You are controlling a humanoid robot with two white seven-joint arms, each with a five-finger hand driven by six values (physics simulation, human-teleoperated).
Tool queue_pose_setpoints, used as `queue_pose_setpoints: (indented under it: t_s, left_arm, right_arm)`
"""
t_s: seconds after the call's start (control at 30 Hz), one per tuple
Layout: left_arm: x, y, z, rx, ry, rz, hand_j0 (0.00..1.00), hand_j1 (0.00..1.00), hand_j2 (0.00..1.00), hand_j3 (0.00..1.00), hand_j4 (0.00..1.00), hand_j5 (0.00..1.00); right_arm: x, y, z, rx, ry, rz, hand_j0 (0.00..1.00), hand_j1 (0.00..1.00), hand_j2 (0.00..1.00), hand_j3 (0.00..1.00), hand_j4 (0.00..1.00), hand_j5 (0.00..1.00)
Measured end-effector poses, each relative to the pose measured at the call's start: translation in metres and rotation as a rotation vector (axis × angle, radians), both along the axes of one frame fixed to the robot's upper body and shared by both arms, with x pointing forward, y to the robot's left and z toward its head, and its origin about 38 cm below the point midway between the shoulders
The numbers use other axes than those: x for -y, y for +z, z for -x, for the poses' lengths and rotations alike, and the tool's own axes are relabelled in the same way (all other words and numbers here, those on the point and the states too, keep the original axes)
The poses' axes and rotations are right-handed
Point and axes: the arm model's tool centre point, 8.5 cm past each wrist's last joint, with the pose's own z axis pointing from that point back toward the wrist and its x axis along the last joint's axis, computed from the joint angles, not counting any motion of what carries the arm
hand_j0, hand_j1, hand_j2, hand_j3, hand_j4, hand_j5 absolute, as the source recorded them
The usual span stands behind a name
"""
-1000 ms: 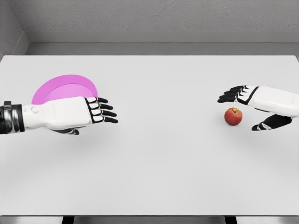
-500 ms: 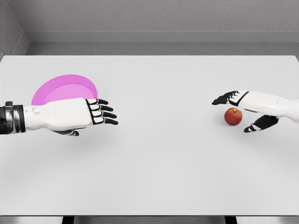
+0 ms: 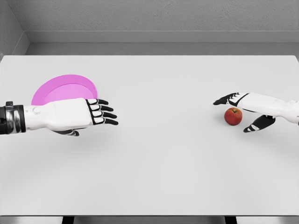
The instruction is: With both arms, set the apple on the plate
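Observation:
A red apple point(image 3: 233, 116) rests on the white table point(image 3: 159, 158) at the right. My right hand point(image 3: 237, 114) straddles it with spread fingers point(image 3: 223, 100) behind it and the thumb point(image 3: 253, 126) in front, open and not closed on it. A pink plate point(image 3: 60, 88) lies at the left of the table. My left hand point(image 3: 100, 112) hovers over the plate's near right edge, fingers extended and holding nothing, and hides part of the plate.
The table's far edge stands clear of a grey wall at the back. A wide stretch of white tabletop separates the two hands.
My right hand has slid left and lowered around the apple, fingers behind and thumb in front. The left arm and the plate have not moved.

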Motion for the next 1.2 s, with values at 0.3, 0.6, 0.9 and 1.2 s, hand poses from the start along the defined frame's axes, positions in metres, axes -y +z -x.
queue_pose_setpoints:
  t_s: [0.3,0.6,0.9,1.2]
  left_arm:
    - [0.0,0.0,0.0,0.0,0.0,0.0,1.0,1.0,1.0,1.0,1.0,1.0]
    - [0.0,0.0,0.0,-0.001,0.0,-0.001,1.0,1.0,1.0,1.0,1.0,1.0]
    - [0.0,-0.001,0.0,-0.003,0.0,-0.001,1.0,1.0,1.0,1.0,1.0,1.0]
    - [0.0,-0.001,0.0,-0.002,-0.001,-0.001,1.0,1.0,1.0,1.0,1.0,1.0]
  right_arm:
    - [0.001,-0.013,-0.011,-0.007,-0.031,0.015,1.0,1.0,1.0,1.0,1.0,1.0]
    - [0.008,-0.025,-0.015,-0.03,-0.068,0.027,1.0,1.0,1.0,1.0,1.0,1.0]
    - [0.007,-0.026,-0.018,-0.023,-0.067,0.047,1.0,1.0,1.0,1.0,1.0,1.0]
    - [0.007,-0.026,-0.019,-0.022,-0.068,0.053,0.9,0.9,0.9,0.9,0.9,0.9]
